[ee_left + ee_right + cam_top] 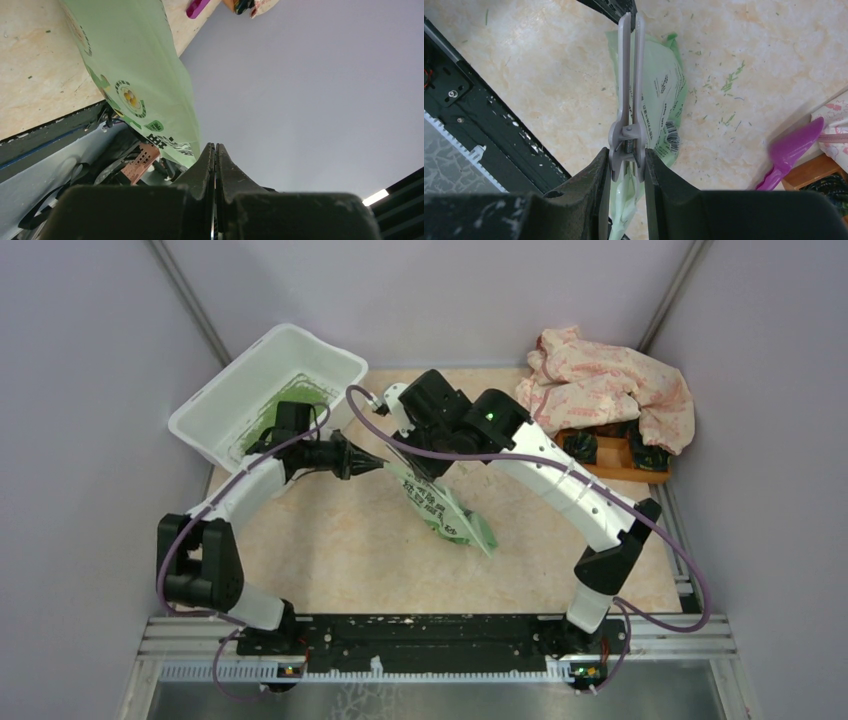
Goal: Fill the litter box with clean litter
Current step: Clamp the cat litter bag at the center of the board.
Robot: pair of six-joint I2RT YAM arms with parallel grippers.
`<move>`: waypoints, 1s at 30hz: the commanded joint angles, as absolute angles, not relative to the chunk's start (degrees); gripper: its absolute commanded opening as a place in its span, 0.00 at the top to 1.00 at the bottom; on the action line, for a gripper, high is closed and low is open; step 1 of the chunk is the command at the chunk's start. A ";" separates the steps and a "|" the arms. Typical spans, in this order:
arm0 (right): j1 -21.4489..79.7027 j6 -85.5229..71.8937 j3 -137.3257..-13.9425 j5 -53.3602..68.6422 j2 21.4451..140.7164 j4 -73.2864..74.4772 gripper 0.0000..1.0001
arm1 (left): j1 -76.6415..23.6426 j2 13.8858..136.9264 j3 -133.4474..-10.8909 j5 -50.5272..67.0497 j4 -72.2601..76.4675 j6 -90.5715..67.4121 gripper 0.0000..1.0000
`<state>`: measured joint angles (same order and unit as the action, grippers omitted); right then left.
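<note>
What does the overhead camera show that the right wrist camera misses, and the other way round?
Only the top view: the litter box with clean litter inside. Only the right wrist view: a grey clip gripped by the right end effector, and a purple scoop-like tool. Both show the green printed bag.
</note>
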<state>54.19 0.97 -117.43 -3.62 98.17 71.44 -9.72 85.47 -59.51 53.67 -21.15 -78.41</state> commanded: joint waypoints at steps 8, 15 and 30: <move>53.81 1.82 -114.97 -1.96 96.86 72.34 1.00 | -11.35 88.17 -61.75 54.21 -16.61 -79.81 0.99; 53.79 2.35 -115.50 -1.58 97.28 71.88 1.00 | -11.69 88.55 -62.27 54.87 -15.79 -80.07 1.00; 53.88 3.01 -114.11 -0.18 97.56 71.75 1.00 | -11.28 88.26 -59.21 55.94 -13.85 -81.04 1.00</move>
<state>54.19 2.50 -113.97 -0.36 98.15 70.91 -11.51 88.03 -60.20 54.54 -14.94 -81.38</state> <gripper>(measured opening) 0.261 0.005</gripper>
